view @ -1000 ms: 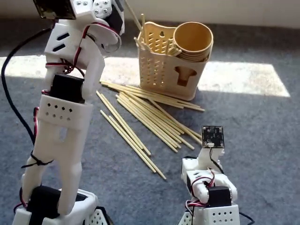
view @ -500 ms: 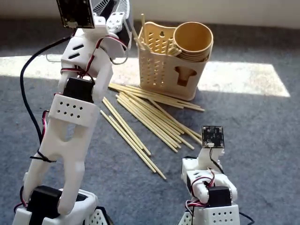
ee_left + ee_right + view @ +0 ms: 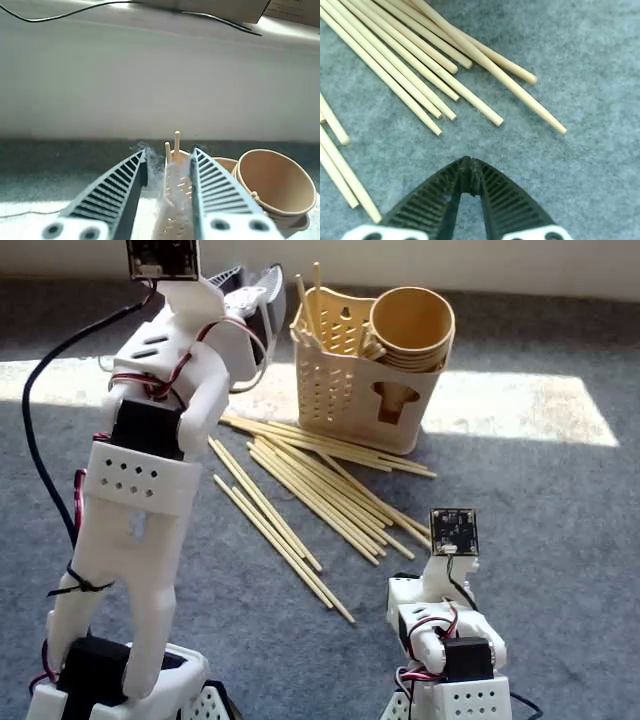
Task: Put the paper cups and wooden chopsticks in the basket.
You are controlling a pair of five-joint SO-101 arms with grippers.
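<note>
The grey floor is lying under everything. The tall left arm is standing up high and leaning toward the basket, which is sitting upright at the far side of the floor. The small right arm is crouching low on the near side. A big pile of chopsticks is lying flat on the floor between the basket and the right arm, outside the basket. The paper cups are sitting stacked inside the basket, at one end. The left gripper is hanging by the basket's other end with its fingers spread apart, holding nothing. Two upright sticks are poking up out of the basket there. The right gripper is pointing down at the floor near the pile's ends, its fingertips touching together with nothing between them.
</note>
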